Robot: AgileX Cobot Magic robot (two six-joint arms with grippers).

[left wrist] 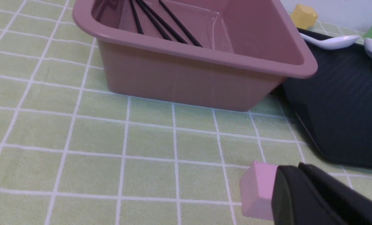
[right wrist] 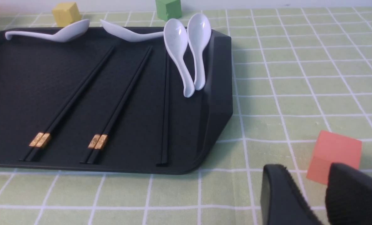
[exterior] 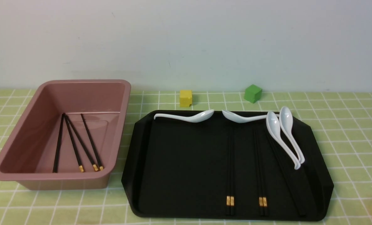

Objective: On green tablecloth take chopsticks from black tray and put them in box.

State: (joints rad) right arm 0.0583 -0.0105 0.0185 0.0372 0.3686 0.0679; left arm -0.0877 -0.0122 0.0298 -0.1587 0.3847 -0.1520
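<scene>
Green tablecloth (exterior: 345,131) is seen spread across the whole work area, w/ the box (exterior: 26,175) on the left and the black tray (exterior: 179,156) just beside it on the right. Four chopsticks (exterior: 76,143) are found lying inside the box, fanned out, gold bands toward the near wall. On the tray two gold-banded pairs of chopsticks (exterior: 230,168) are laid parallel, running front to back, approx. in the tray's right half; a third dark pair (exterior: 286,175) is seen closer to the right rim, partly under the spoons. Four white spoons (exterior: 282,134) are counted: two along the far rim, two angled at the far right corner.

A yellow cube (exterior: 186,98) and a green cube (exterior: 252,93) are placed beyond the tray, near the wall.

Left gripper (left wrist: 301,193) is caught only in its wrist view, low over the cloth in front of the box; jaws look closed together, nothing held, a pink cube (left wrist: 257,189) just beside the tip. Right gripper (right wrist: 311,193) is seen off the tray's near right corner, jaws slightly parted, nothing between them, an orange cube (right wrist: 333,159) just past the fingertips.
</scene>
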